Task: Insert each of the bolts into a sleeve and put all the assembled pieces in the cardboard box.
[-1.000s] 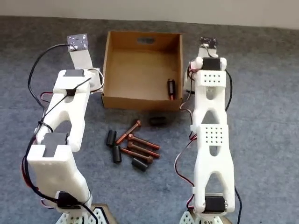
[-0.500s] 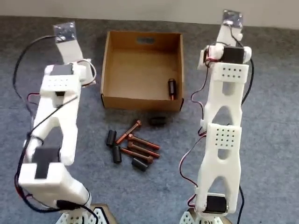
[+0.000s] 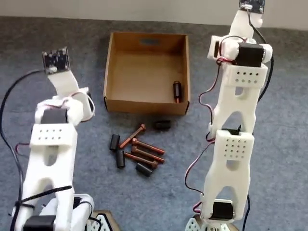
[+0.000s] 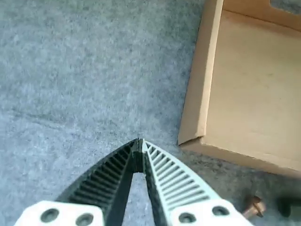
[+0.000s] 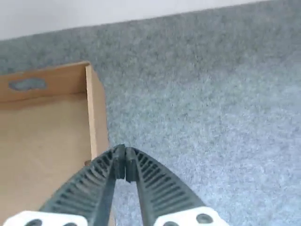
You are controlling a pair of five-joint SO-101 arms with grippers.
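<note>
Bolts (image 3: 149, 146), four copper-coloured ones, lay loose in a small cluster on the carpet (image 3: 284, 159) just in front of the cardboard box (image 3: 144, 105). Black sleeves (image 3: 114, 142) were scattered beside them, and one sleeve sat apart, nearer the box's front wall. One assembled piece (image 3: 177, 91) was already inside the box, against its right wall. The left gripper (image 4: 140, 143) hung over bare carpet just outside the box's near left corner, its fingers pressed together on nothing. The right gripper (image 5: 121, 153) hung beside the box's right wall, likewise closed and empty. The step in hand looked like fetching the next bolt and sleeve. To do it well, each pincer would need to spread before coming down. The slanted bolt at the cluster's edge seemed the easiest pick, since its neighbours lay close together and could roll if nudged. Gripping the shank mid-length, and taking the lone sleeve by its side, should leave both ends free for lining up the axes. The surface was a grey short-pile carpet, likely soft enough to stop parts rolling far, and a pale wall (image 3: 144, 9) ran along its far edge.
</note>
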